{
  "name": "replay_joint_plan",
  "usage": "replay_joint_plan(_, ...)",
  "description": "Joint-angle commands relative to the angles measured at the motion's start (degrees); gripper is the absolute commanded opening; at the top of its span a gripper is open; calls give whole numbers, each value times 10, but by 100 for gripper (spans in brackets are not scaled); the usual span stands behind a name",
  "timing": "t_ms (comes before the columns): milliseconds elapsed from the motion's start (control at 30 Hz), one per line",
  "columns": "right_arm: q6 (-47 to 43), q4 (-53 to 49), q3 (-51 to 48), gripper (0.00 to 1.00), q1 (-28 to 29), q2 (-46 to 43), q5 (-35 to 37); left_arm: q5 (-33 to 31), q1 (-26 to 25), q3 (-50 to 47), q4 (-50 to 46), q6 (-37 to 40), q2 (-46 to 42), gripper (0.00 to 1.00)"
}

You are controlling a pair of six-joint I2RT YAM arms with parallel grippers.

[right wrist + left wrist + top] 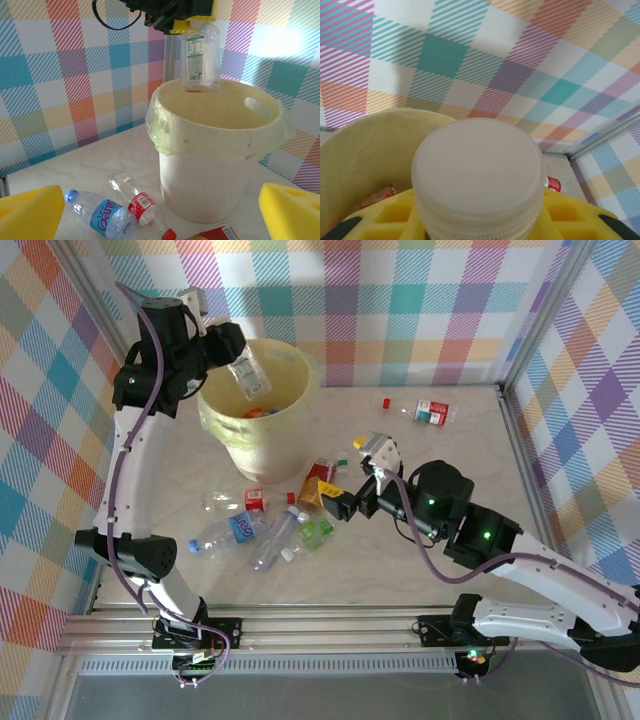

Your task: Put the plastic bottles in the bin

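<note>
1. Your right gripper (330,498) is spread wide, empty, high above loose bottles (225,532) on the table (420,570). They look light, crushable and slick, so pinch mid-body.
2. Farther off, your left gripper (228,345) clamps a clear bottle (247,375) near its cap, above the bin (290,435).

Left wrist: gripped bottle (477,175) blurred, cap hiding its body; bin (365,145) cut by left edge. Right wrist: claw fingers (30,210) cut by bottom edge

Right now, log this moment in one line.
left claw: shut on clear bottle, over bin | right claw: open, high above loose bottles on table | drop: not yet
</note>
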Motion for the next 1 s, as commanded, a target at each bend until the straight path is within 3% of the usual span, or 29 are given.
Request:
replay_joint_plan(0,-28,35,10,100,14,5,33,24,11,9,31,-9,28,39)
replay_joint_plan(633,10,-22,1,100,20,1,63,63,12,-74,32,-26,110,42)
replay_joint_plan(967,44,-62,-22,100,20,-19,71,51,12,-65,-2,-28,118,61)
